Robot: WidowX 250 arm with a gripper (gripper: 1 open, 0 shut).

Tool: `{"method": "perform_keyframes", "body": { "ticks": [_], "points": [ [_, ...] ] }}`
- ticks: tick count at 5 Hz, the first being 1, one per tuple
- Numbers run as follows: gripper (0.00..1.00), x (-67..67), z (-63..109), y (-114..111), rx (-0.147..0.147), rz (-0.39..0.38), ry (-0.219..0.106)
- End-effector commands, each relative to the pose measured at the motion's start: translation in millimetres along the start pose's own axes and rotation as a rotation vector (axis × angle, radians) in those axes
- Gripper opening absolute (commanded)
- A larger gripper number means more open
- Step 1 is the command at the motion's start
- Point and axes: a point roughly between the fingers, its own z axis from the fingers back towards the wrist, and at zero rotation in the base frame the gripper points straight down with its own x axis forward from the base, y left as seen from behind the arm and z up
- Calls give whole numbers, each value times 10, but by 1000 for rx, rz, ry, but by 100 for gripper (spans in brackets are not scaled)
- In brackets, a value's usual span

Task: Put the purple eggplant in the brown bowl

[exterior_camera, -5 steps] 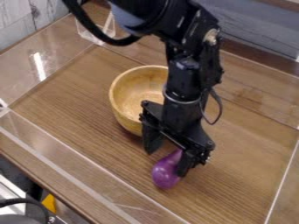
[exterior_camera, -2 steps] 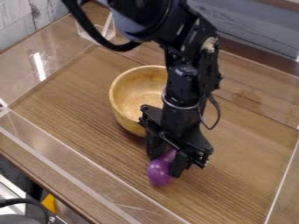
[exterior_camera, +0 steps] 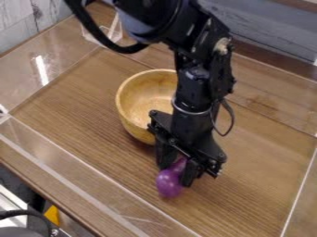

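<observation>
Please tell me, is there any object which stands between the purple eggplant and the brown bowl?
No other loose object shows between the purple eggplant and the brown bowl. Only the gripper itself, around the eggplant's upper end, covers part of the table between them, so I cannot see that part.

On the brown wooden table (exterior_camera: pixel 77 108) rest the brown bowl (exterior_camera: pixel 133 90) and the purple eggplant (exterior_camera: pixel 170 184).
</observation>
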Motion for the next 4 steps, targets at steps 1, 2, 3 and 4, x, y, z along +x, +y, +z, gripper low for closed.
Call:
{"method": "perform_keyframes", "body": {
  "ticks": [1,2,3,4],
  "points": [
    [0,50,111,4,0,-3,-45],
    [0,52,148,10,4,-3,-50],
    [100,48,177,13,7,-3,-50],
    [100,45,197,15,9,-3,-51]
  ]
}}
